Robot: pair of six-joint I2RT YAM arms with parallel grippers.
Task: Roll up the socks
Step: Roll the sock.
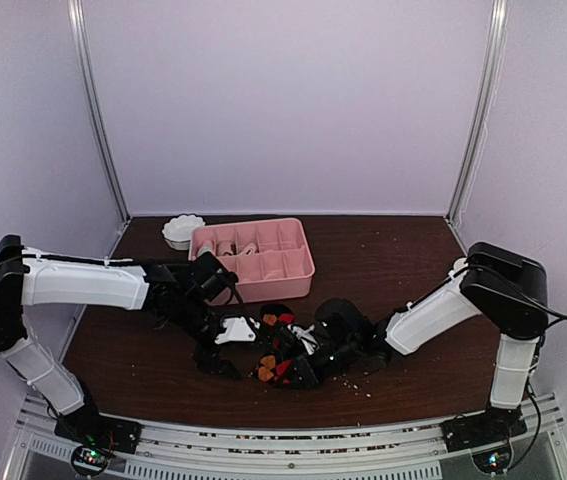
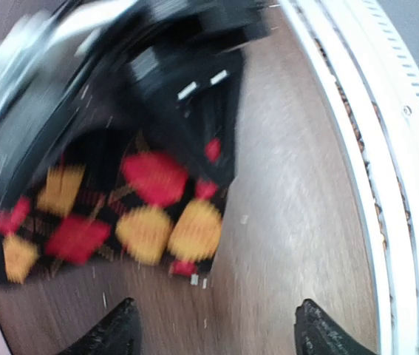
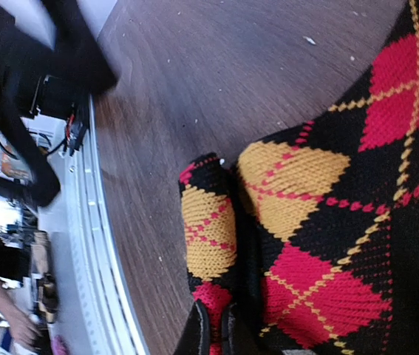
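Observation:
A black sock with red, orange and yellow argyle diamonds (image 1: 276, 352) lies bunched on the brown table between both grippers. My right gripper (image 1: 298, 368) is low on it. In the right wrist view its fingers (image 3: 214, 334) are shut on a narrow rolled fold of the argyle sock (image 3: 208, 222), and the rest of the sock (image 3: 327, 222) spreads to the right. My left gripper (image 1: 225, 366) is just left of the sock. In the left wrist view it (image 2: 216, 336) is open and empty over bare table, a short way from the sock (image 2: 120, 214). Cream-white socks are not clearly visible.
A pink compartment tray (image 1: 298, 268) stands behind the sock, with pale rolled items in its left compartments. A small white bowl (image 1: 181, 230) sits at its left. The metal front rail (image 2: 386, 185) runs close to the sock. White crumbs dot the table.

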